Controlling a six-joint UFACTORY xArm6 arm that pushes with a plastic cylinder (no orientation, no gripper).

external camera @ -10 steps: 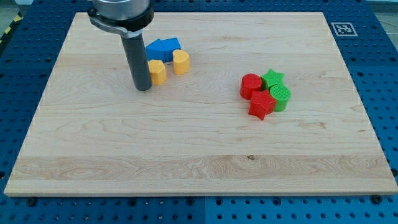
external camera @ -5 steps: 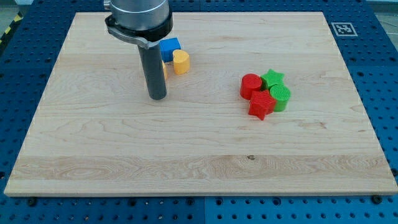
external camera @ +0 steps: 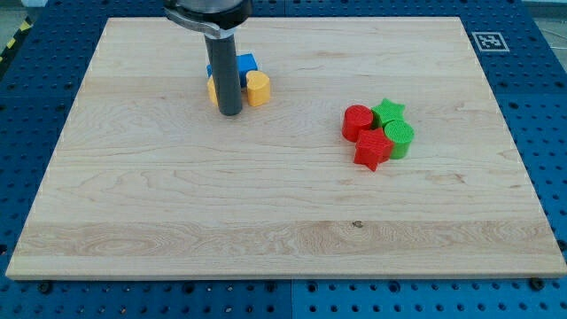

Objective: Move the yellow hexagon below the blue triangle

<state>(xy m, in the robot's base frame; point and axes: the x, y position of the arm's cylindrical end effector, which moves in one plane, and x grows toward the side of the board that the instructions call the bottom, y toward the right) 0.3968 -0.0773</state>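
Observation:
My tip (external camera: 230,112) rests on the wooden board (external camera: 283,204) at the view's upper left, directly in front of the yellow hexagon (external camera: 213,89), which the rod mostly hides. Only a sliver of the hexagon shows at the rod's left. The blue triangle (external camera: 211,70) is also mostly hidden behind the rod, just above the hexagon. A blue cube (external camera: 245,64) sits at the rod's right, with a yellow heart-like block (external camera: 258,89) below it.
A cluster sits at the view's right: a red cylinder (external camera: 357,121), a red star (external camera: 373,150), a green star (external camera: 388,111) and a green cylinder (external camera: 400,137). A fiducial marker (external camera: 486,40) is on the blue table, just right of the board's top right corner.
My tip moved right along the board, then up toward the blocks, from the hexagon's left to just below it. The rod now covers the hexagon and the blue triangle.

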